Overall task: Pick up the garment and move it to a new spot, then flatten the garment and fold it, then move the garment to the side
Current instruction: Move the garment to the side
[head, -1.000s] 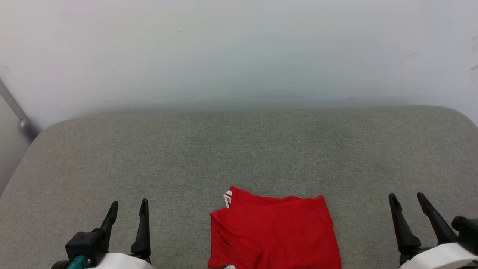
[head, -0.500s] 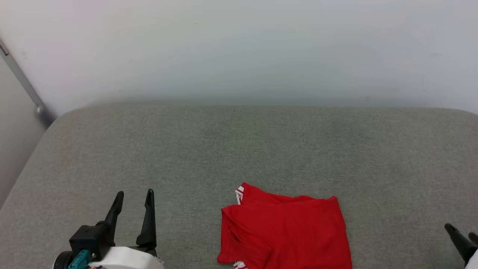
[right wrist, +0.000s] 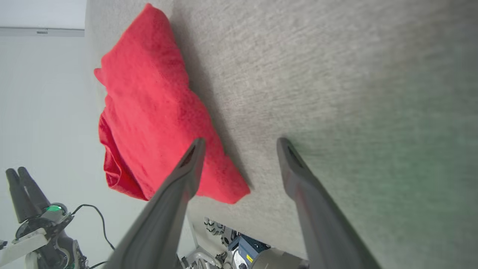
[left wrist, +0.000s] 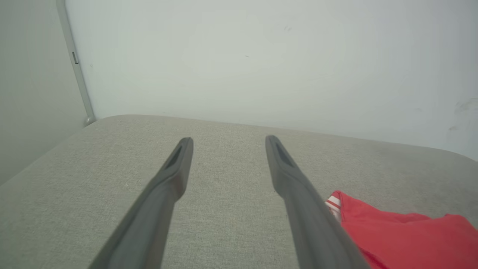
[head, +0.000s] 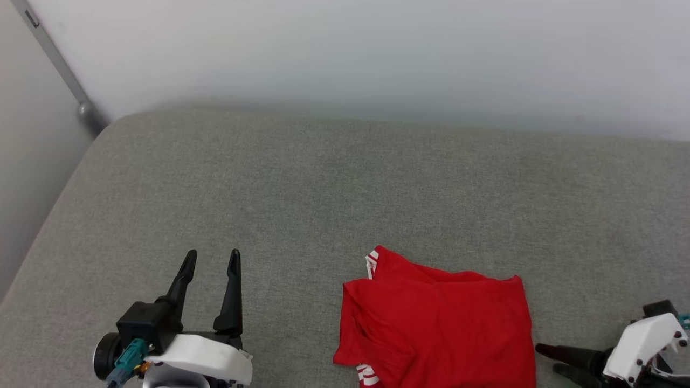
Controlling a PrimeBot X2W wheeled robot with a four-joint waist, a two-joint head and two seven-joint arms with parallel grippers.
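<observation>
The garment (head: 436,323) lies folded into a compact red rectangle on the grey cushioned surface (head: 323,188), near its front edge; striped trim shows at its far left corner and its near edge. My left gripper (head: 212,253) stands open to the garment's left, fingers pointing away from me, with nothing between them. The left wrist view shows that gripper (left wrist: 228,139) over bare fabric, with the garment (left wrist: 403,235) at the lower right. My right gripper (head: 547,358) is open and lies sideways, tips pointing at the garment's near right corner. In the right wrist view, that gripper (right wrist: 242,141) hovers at the edge of the garment (right wrist: 149,112).
A white wall (head: 377,54) runs behind the surface. A grey metal pole (head: 59,64) slants down at the far left corner. The surface's left edge (head: 48,215) drops away. Part of the robot's base (right wrist: 242,250) and the left gripper (right wrist: 18,183) show in the right wrist view.
The head camera has shifted, so the whole scene sits further right and higher. The right gripper has turned from pointing away from me to pointing left, close to the garment's right edge.
</observation>
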